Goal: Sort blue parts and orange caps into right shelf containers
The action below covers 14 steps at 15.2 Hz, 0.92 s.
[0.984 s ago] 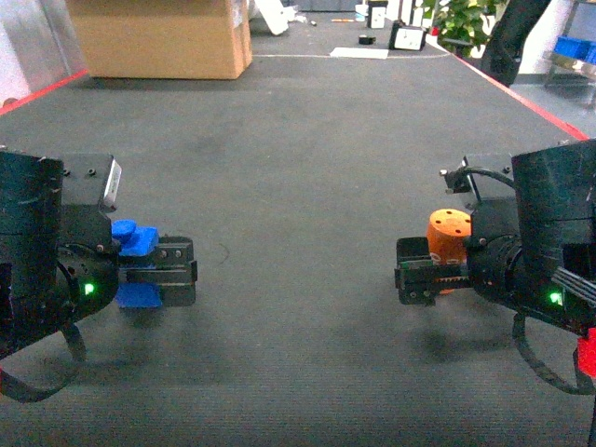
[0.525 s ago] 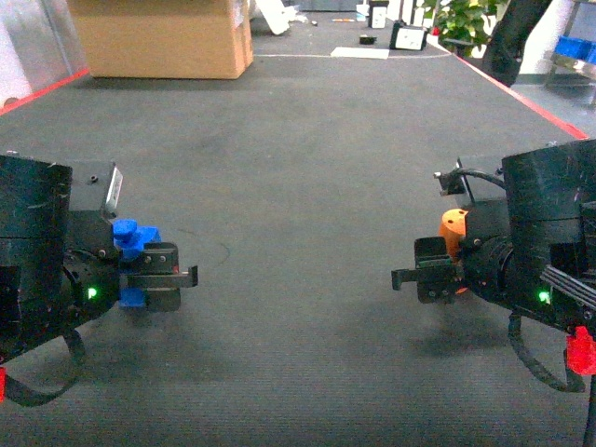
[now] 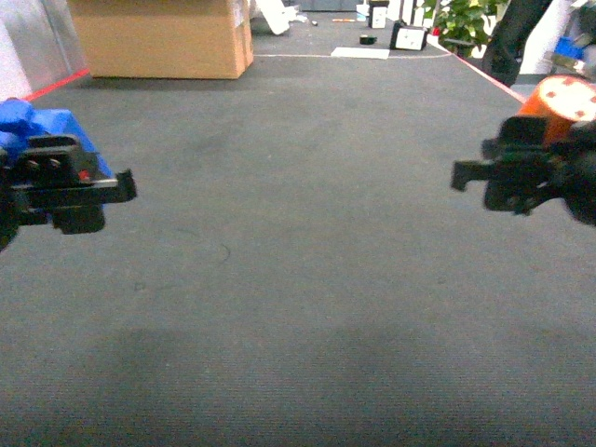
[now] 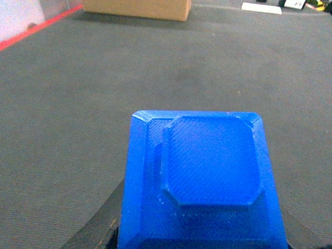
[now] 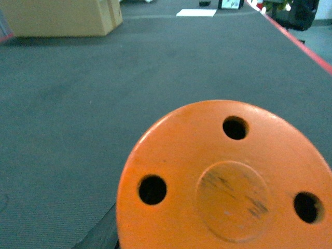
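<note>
My left gripper (image 3: 112,191) hangs at the left edge of the head view, shut on a blue part (image 3: 42,130). In the left wrist view that blue part (image 4: 207,171), square with a raised octagonal top, fills the lower frame and hides the jaws. At the right edge my right gripper (image 3: 475,177) is shut on an orange cap (image 3: 563,98). In the right wrist view, the orange cap (image 5: 223,181) shows a round face with three holes. Both hang above the grey floor mat (image 3: 298,279). A sliver of a blue container (image 3: 565,45) shows at the far right.
A large cardboard box (image 3: 158,37) stands at the far left end of the mat. Red lines (image 3: 480,70) mark the mat's side edges. Small white and black items (image 3: 405,35) and a green plant (image 3: 461,19) lie beyond the far end.
Both grippers have risen and swung outward toward the frame edges, each now carrying its piece. The arm bodies that filled the lower corners have left the view.
</note>
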Available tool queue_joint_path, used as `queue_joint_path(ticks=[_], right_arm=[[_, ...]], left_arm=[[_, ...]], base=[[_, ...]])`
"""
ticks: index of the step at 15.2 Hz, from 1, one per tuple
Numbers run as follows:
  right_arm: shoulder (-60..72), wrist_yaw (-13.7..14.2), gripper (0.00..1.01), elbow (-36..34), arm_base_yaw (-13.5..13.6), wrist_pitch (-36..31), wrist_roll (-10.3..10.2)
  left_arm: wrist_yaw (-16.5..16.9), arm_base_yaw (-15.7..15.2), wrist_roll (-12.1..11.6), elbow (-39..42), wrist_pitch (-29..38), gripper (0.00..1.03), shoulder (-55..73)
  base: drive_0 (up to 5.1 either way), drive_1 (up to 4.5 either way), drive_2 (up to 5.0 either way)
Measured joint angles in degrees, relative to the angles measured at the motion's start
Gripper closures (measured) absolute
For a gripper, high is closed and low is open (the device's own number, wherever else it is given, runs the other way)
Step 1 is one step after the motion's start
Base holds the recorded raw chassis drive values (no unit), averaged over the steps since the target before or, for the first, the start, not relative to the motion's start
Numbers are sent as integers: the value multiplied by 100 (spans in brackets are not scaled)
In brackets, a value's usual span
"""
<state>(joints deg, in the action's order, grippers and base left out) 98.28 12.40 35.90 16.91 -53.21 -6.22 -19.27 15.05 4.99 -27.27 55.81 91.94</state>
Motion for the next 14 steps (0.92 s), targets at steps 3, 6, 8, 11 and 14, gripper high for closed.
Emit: queue_joint_path(ticks=[3,6,8,11,14], right_arm=[[-2411,629,56,-1464,295,380,160],[-4935,1196,57,-2072,472,1508,487],[-5462,1290,57,-2155,796,1803,608],[-5617,1019,57,-2164,623,2531,625],[-6395,398,57,-2653,-94,2874,623]], left_arm=[[-892,398,-417,1224,-778,59,-2413],[-1718,1012,-822,1340,-2081,59,-5040],[-1956,1274,-984,1331,-2277,59,-5403],[-754,804,-769,1320,-3545,59,-5779],[348,31,-551,1792,-3845,59,-6496]], base=[[0,0,0],[0,0,0],[0,0,0],[0,0,0],[0,0,0]])
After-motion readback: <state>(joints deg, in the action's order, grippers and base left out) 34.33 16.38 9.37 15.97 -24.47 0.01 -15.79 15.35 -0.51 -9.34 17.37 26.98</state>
